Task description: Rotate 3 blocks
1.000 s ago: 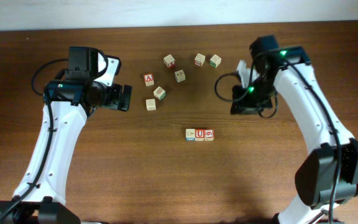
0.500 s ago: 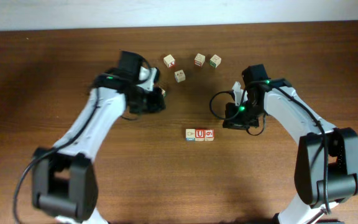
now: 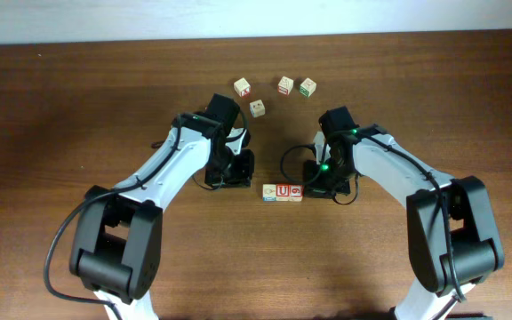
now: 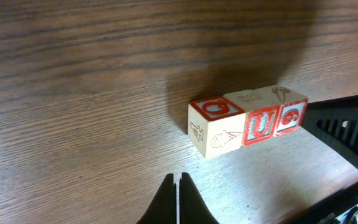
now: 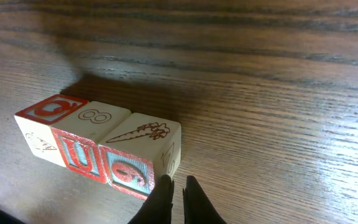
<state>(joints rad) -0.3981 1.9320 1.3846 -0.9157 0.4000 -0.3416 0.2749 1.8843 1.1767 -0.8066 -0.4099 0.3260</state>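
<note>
Wooden table (image 3: 78, 133) is carrying blocks, 3 of them touching in 1 straight row near its middle, slightly toward the front edge. The blue-trimmed block (image 3: 270, 192) is lying at the end toward the left edge, the U block (image 3: 283, 191) between, and the 6 block (image 3: 296, 191) at the end toward the right edge. The left gripper (image 4: 179, 198) is hovering near the blue-trimmed end, fingers pressed together and holding nothing. The right gripper (image 5: 178, 198) is sitting at the 6 block, fingers almost together and gripping nothing, with 1 fingertip (image 5: 165, 186) just beside that block's lower corner.
</note>
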